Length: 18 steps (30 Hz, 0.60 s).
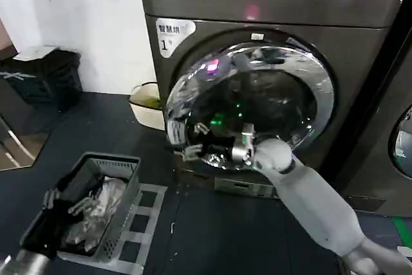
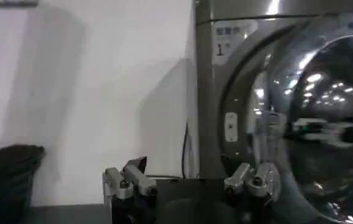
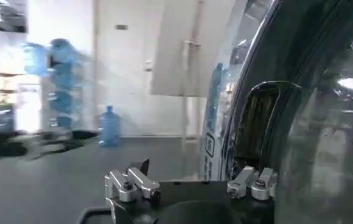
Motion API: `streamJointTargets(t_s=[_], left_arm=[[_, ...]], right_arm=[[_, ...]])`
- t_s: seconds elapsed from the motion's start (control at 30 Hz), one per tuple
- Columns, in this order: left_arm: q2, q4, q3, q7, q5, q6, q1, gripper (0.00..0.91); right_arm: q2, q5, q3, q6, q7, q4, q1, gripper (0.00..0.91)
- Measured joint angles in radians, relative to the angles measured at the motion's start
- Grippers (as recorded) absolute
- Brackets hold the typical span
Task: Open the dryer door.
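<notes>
Right gripper (image 1: pixel 193 141), seen from the head, reaches to the left edge of the dryer door (image 1: pixel 257 104) — fingers spread, holding nothing. That chrome door looks partly swung out from the dryer (image 1: pixel 360 49). Left wrist view: left gripper (image 2: pixel 188 182) gapes wide, well back. Right wrist view: the rim lifts off — opening begun, unfinished.

The dark floor (image 1: pixel 96 127) carries the dryer (image 1: pixel 270 11) at the far side. Near left, a grey basket (image 1: pixel 122 188) of pale laundry sits on a white grid mat (image 1: pixel 138 223). A cream tub (image 1: pixel 147 109) stands just left of the dryer, and a black bin (image 1: pixel 45 75) at far left.
</notes>
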Motion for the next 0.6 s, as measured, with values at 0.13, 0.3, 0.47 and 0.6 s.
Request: streamJointTargets(t_s=[0.13,0.3,0.47,0.6], left_arm=[[0.077,0.042,0.010,-0.020,-0.049,0.023,-0.038,0.907],[0.158,0.089,0.039,-0.001,-0.149,0.042,-0.090,0.907],[0.242,0.157,0.102,0.109,-0.205,0.040,-0.166,0.907],[0.318,0.230,0.177,0.178,-0.232,0.007,-0.243,0.907]], right_arm=[[-0.031,0.000,0.016,0.001,-0.074,0.026,-0.028,0.907],[-0.065,0.008,0.048,0.008,-0.172,0.059,-0.068,0.907],[-0.097,0.001,0.095,0.031,-0.262,0.087,-0.116,0.907],[-0.130,0.007,0.148,0.049,-0.310,0.112,-0.164,0.907]])
